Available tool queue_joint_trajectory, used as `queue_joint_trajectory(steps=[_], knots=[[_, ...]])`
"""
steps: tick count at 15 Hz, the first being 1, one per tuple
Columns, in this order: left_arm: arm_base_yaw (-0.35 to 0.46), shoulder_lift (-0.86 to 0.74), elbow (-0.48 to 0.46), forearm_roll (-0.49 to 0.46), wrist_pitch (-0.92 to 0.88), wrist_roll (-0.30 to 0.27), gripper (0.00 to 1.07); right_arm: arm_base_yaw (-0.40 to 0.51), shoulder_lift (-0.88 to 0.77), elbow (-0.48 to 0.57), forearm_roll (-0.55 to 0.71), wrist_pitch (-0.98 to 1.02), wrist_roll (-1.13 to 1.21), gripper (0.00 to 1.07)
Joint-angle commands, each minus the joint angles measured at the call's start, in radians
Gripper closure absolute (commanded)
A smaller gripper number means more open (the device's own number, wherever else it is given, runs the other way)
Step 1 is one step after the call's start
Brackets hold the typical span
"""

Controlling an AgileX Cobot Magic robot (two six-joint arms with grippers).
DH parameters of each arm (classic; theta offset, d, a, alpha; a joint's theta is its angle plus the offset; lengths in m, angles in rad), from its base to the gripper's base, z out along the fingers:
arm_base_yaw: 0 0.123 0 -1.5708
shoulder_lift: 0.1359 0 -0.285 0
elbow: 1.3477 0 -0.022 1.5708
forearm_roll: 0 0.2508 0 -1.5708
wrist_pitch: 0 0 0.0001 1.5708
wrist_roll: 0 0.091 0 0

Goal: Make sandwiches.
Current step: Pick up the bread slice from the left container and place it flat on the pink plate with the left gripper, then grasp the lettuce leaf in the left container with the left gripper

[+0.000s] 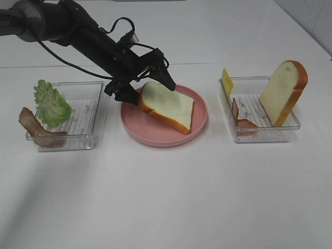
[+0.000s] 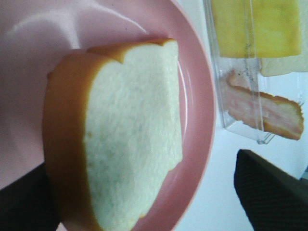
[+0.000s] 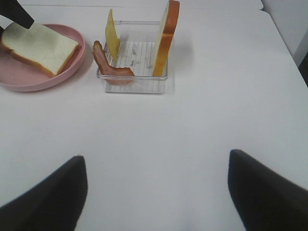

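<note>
Jaws of the black left pincer (image 1: 149, 91) stand wide on either side of the crust end of a white toy bread slice with orange-brown crust (image 1: 168, 106). In the left wrist view one finger is well clear of it, so nothing is gripped. That slice lies on the round pink plate (image 1: 155, 141), slightly tilted, with its gripper-side end by the rim.

I judge the base layer is set down and fillings come next. The arm must lift clear without nudging the slice, then fetch a filling.

Left of the plate, a clear plastic tray (image 1: 78, 145) holds a frilly green lettuce leaf (image 1: 52, 102) and a brown bacon strip (image 1: 36, 127). On the right, a second clear tray (image 1: 264, 136) holds a yellow cheese square (image 1: 227, 81) propped against its wall, another bacon strip (image 1: 241, 118), and a second bread slice (image 1: 284, 91) leaning upright.

Farther out, the right pincer (image 3: 159, 192) hangs wide and empty, well apart from that tray.
</note>
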Motion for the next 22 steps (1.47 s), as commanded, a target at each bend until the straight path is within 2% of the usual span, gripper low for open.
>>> queue_joint_trajectory(steps=[1, 2, 4, 6, 8, 11, 14, 17, 18, 19, 22], knots=[[-0.039, -0.001, -0.074, 0.134, 0.027, -0.034, 0.2, -0.007, -0.012, 0.001, -0.002, -0.012, -0.01, 0.31], [-0.056, -0.001, -0.103, 0.202, 0.045, -0.075, 0.2, -0.007, -0.012, 0.001, -0.002, -0.012, -0.01, 0.31], [-0.1, -0.001, -0.178, 0.398, 0.112, -0.203, 0.2, -0.007, -0.012, 0.001, -0.002, -0.012, -0.01, 0.31], [-0.128, -0.001, -0.256, 0.544, 0.207, -0.29, 0.21, -0.007, -0.012, 0.001, -0.002, -0.012, -0.01, 0.31], [-0.133, -0.001, -0.322, 0.586, 0.287, -0.339, 0.21, -0.007, -0.012, 0.001, -0.002, -0.012, -0.01, 0.31], [-0.129, -0.012, -0.429, 0.576, 0.289, -0.368, 0.22, -0.007, -0.012, 0.001, -0.002, -0.012, -0.01, 0.31], [-0.123, -0.072, -0.428, 0.672, 0.289, -0.367, 0.31, -0.007, -0.012, 0.001, -0.002, -0.012, -0.01, 0.31], [-0.09, -0.136, -0.418, 0.678, 0.289, -0.37, 0.32, -0.007, -0.012, 0.001, -0.002, -0.012, -0.01, 0.31], [-0.071, -0.166, -0.394, 0.678, 0.289, -0.37, 0.32, -0.007, -0.012, 0.001, -0.002, -0.012, -0.01, 0.31], [-0.021, -0.242, -0.299, 0.678, 0.289, -0.37, 0.32, -0.007, -0.012, 0.001, -0.002, -0.012, -0.01, 0.31], [0.054, -0.334, -0.164, 0.68, 0.289, -0.37, 0.32, -0.007, -0.012, 0.001, -0.002, -0.012, -0.01, 0.31]])
